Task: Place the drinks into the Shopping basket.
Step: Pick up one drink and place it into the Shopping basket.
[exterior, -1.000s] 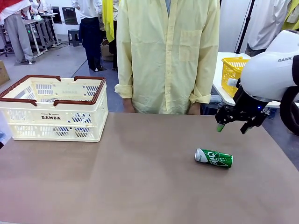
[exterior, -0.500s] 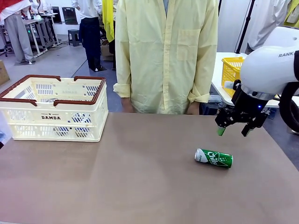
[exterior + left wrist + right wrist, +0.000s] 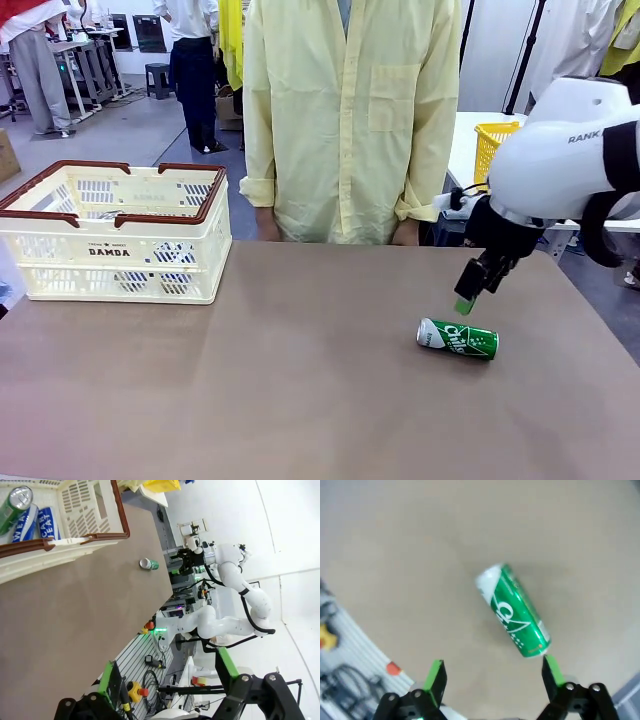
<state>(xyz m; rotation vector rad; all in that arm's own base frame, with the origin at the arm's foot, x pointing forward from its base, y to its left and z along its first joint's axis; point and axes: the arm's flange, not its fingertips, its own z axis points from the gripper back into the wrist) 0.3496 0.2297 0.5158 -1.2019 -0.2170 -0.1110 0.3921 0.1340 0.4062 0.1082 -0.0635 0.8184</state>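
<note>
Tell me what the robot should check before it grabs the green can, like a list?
1. Right gripper open: ok, jaws wide apart.
2. Green can free to grab: ok, it lies on its side on the table with nothing touching it.
3. Can between the fingers: not ok, the gripper hangs above it.
4. Person out of the way: ok, standing at the far edge, apart from the can.
5. Shopping basket ready: ok, open-topped on the table's left, with other cans inside.
6. Left gripper clear: ok, open and far from the can.
</note>
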